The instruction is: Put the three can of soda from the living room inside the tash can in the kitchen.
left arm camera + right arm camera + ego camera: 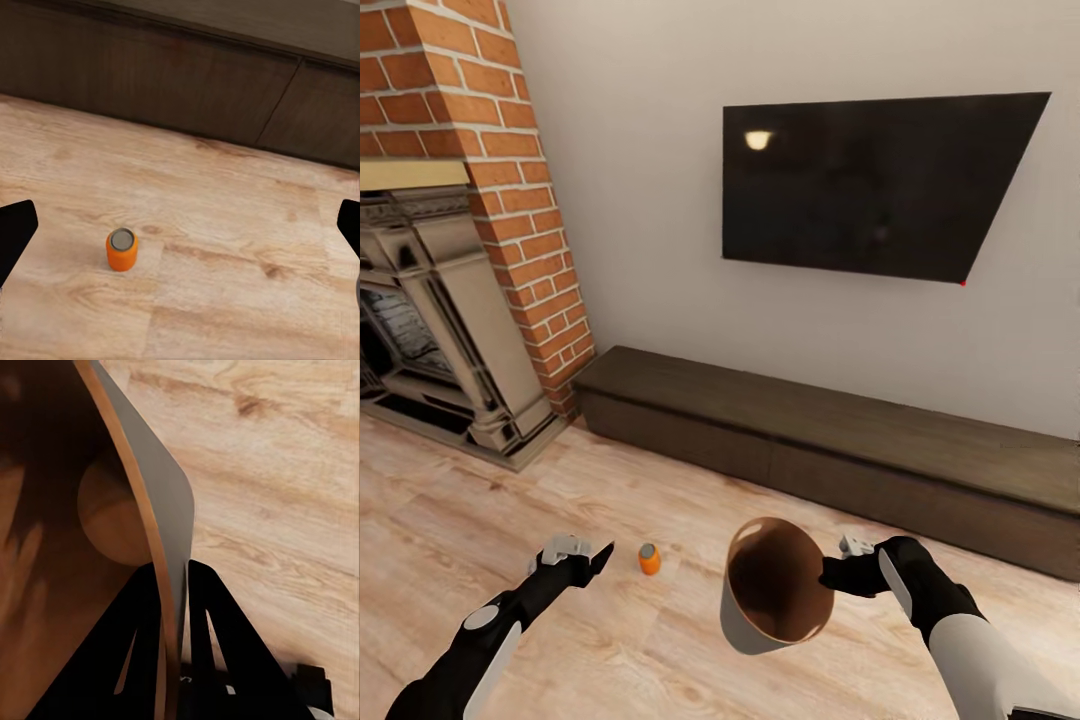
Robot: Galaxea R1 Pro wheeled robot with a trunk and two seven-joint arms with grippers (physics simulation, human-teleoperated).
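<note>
Orange is the colour of the one soda can (649, 559) I can see; it stands upright on the wood floor (480, 500), just beside the left gripper (582, 556) and a bit to the right of it; in the left wrist view the same can (121, 250) sits between the two dark fingertips (15, 232), which are wide apart and not touching it; the right gripper (838, 573) is clamped on the rim of the trash can (775, 597), one finger inside and one outside, as the right wrist view shows (174, 619); the bin is held up off the floor and tipped so its brown inside faces us; the part of its inside that shows looks bare, with no can in it; far behind are the long dark cabinet (840, 440), the brick fireplace (470, 130) at the left and a black TV (875, 185) on the wall; so I think the job has hardly begun; no can seems to be in the bin yet, this orange one looks like the next to be picked up, and two more cans must be found
</note>
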